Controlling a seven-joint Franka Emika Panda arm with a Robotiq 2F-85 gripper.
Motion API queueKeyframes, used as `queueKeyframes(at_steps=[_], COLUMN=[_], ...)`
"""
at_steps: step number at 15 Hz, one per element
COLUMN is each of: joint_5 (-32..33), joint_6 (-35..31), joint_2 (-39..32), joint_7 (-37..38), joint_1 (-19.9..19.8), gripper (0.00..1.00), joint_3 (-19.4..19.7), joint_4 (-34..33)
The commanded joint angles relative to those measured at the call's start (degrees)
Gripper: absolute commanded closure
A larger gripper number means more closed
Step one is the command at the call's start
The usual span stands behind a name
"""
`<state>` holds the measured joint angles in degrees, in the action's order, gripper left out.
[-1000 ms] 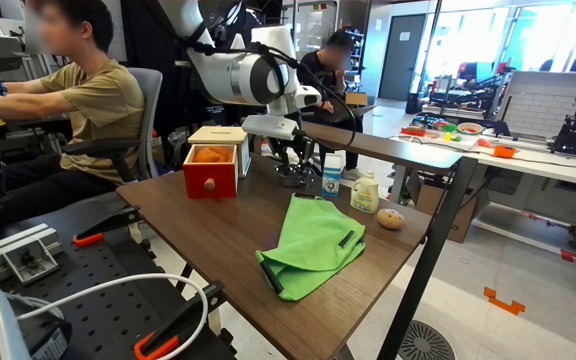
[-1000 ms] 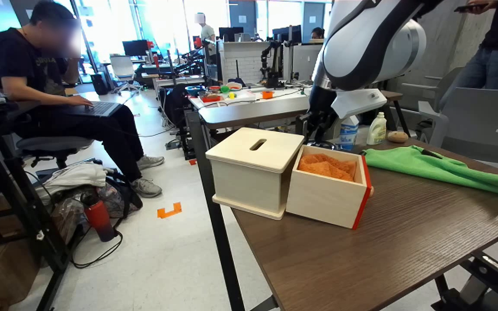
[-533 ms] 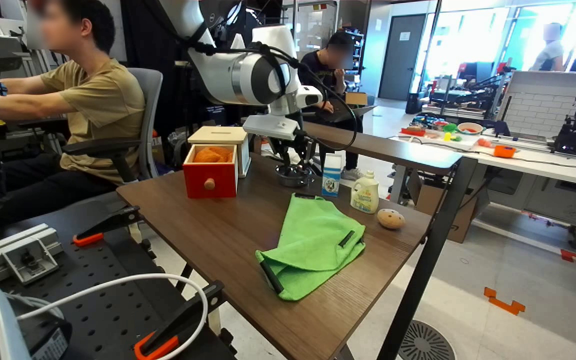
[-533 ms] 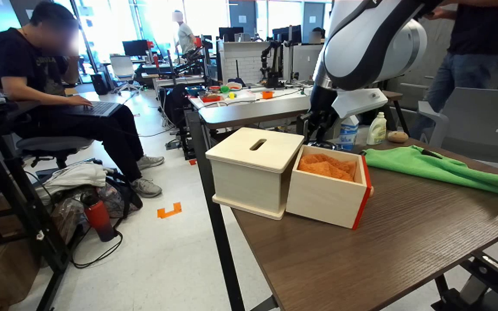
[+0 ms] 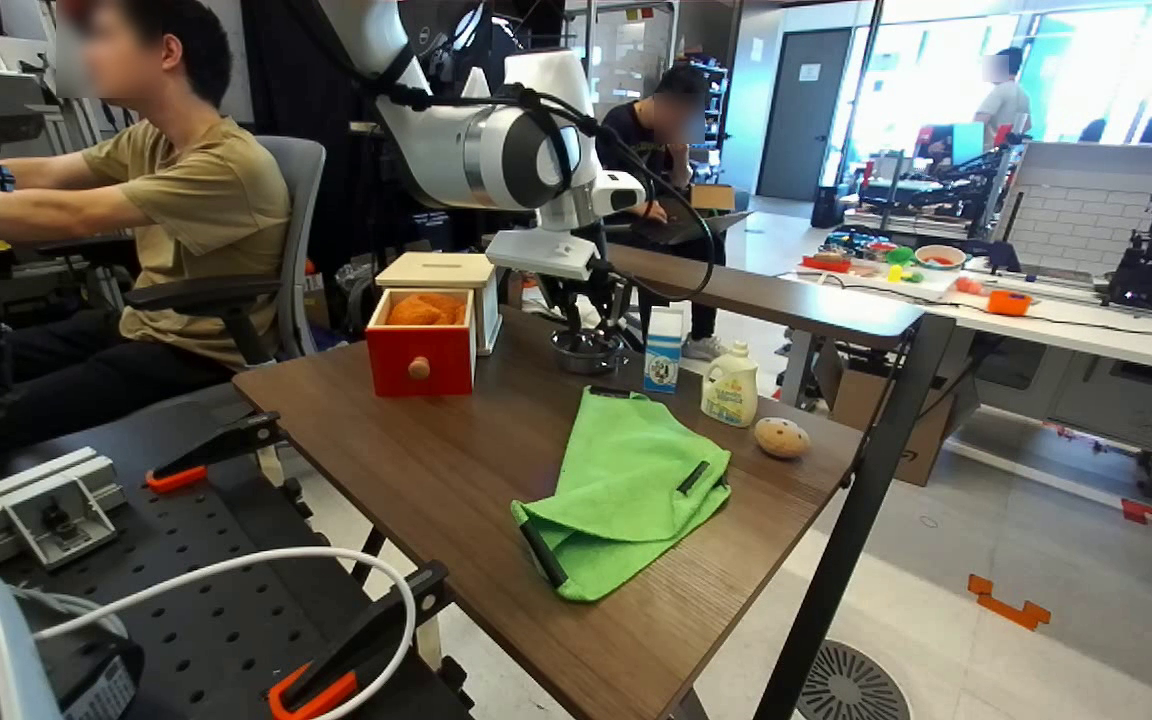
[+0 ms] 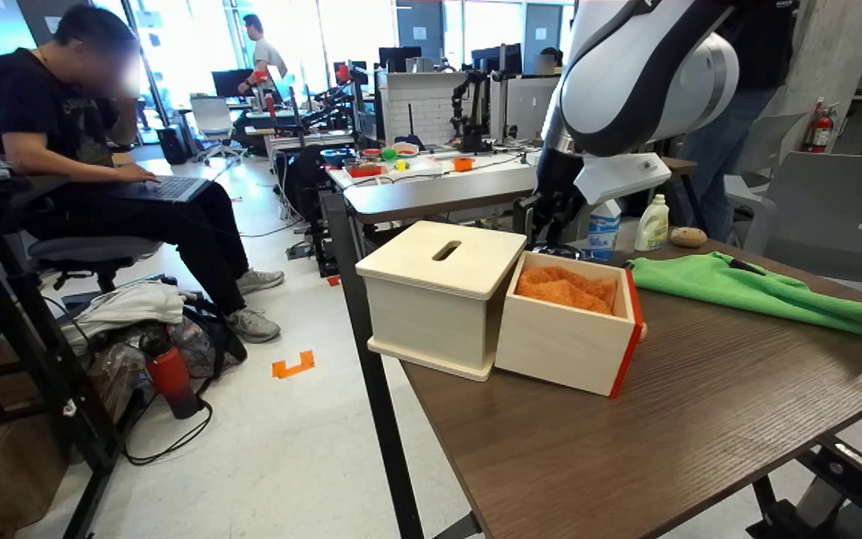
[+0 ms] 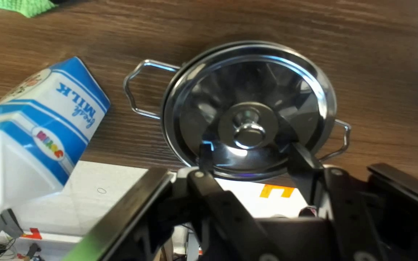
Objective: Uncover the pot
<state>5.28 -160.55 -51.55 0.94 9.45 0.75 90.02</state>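
Note:
The small silvery metal pot (image 5: 586, 358) stands at the far end of the brown table in an exterior view. In the wrist view its flat round lid (image 7: 227, 81) sits on it, with a round knob (image 7: 249, 135) in the middle and a wire handle on each side. My gripper (image 7: 249, 146) is open, its two fingertips apart over the lid on either side of the knob, not closed on it. In an exterior view the gripper (image 6: 543, 228) points down over the pot, which is mostly hidden behind the red-fronted box.
A blue-and-white milk carton (image 7: 64, 105) stands close beside the pot. A pale bottle (image 5: 731, 385), a speckled tan object (image 5: 782, 437) and a green cloth (image 5: 626, 490) lie nearer. The red drawer box (image 5: 423, 360) and a wooden box (image 6: 442, 262) stand on the pot's other side.
My arm has shifted only very slightly and holds over the pot. The table objects look unchanged. People in the background have moved.

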Motion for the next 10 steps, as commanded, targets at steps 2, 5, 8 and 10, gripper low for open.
queueKeyframes(at_steps=[2,5,8,10], joint_5=[0.2,0.1,0.1,0.1], joint_6=[0.0,-0.1,-0.3,-0.4], joint_2=[0.7,1.0,1.4,1.6], joint_7=[0.7,0.7,0.6,0.5], joint_1=[0.3,0.2,0.1,0.0], gripper=[0.43,0.44,0.46,0.46], joint_3=[0.3,0.2,0.1,0.1], joint_4=[0.5,0.9,1.4,1.8])
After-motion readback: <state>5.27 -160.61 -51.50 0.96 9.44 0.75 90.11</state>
